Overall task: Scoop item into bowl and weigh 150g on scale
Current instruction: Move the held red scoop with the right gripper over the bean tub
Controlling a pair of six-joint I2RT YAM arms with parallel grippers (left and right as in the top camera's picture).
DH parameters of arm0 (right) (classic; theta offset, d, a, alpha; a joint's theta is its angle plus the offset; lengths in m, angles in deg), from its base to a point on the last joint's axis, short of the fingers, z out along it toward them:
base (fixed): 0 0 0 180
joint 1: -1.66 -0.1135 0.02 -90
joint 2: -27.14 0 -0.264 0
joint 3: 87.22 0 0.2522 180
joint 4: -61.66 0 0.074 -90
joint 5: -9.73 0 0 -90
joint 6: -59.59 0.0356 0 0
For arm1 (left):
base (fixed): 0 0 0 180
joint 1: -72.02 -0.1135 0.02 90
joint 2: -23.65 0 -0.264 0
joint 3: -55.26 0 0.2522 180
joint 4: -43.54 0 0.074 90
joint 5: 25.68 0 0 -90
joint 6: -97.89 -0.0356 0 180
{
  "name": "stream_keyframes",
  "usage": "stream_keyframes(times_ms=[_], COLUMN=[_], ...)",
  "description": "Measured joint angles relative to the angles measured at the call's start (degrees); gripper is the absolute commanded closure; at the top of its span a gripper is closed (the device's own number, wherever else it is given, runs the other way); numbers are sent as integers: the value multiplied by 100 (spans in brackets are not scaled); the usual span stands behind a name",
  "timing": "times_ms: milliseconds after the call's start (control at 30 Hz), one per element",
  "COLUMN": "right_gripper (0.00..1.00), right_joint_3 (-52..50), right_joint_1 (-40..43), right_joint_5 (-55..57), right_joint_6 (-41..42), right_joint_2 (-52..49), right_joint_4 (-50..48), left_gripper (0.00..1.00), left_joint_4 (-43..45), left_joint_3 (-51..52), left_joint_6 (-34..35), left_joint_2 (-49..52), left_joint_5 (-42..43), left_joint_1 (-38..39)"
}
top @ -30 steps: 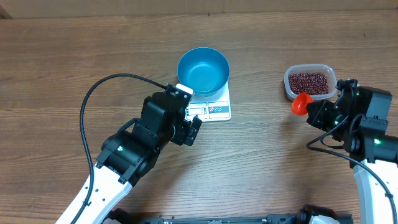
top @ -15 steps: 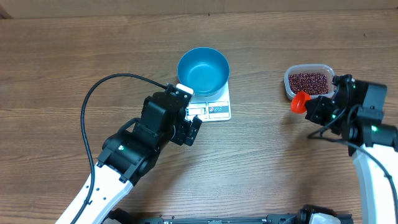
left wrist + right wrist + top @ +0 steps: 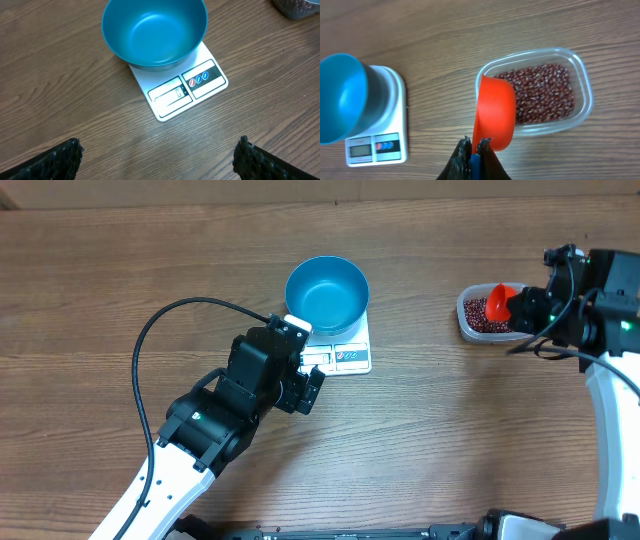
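I'm seeing the beans (image 3: 545,92) lying in the clear plastic tub (image 3: 586,95), well to the right of the scale (image 3: 186,91). The blue bowl (image 3: 155,30) is sitting on that white scale, its display facing my left wrist camera. My right gripper (image 3: 475,150) is clamping tight on the handle of the red scoop (image 3: 495,112), holding its cup tilted over one end of the tub. My left gripper (image 3: 157,155) is hovering wide open over the wooden table (image 3: 100,280), just in front of the scale, gripping nothing
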Motion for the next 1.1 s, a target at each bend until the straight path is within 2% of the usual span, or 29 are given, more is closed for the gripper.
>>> stream_keyframes(times_ms=[600, 1100], right_gripper=[96, 96], right_joint_3=[293, 293], right_joint_1=[0, 0], right_joint_5=[1211, 1316], right_joint_6=[-1412, -1759], right_joint_2=[-907, -1613], right_joint_4=[-227, -470], left_gripper=[0, 0], left_joint_4=[-24, -26], left_joint_3=[-2, 0], left_joint_6=[0, 0], left_joint_2=[0, 0], left_joint_5=[0, 0], left_joint_1=[0, 0])
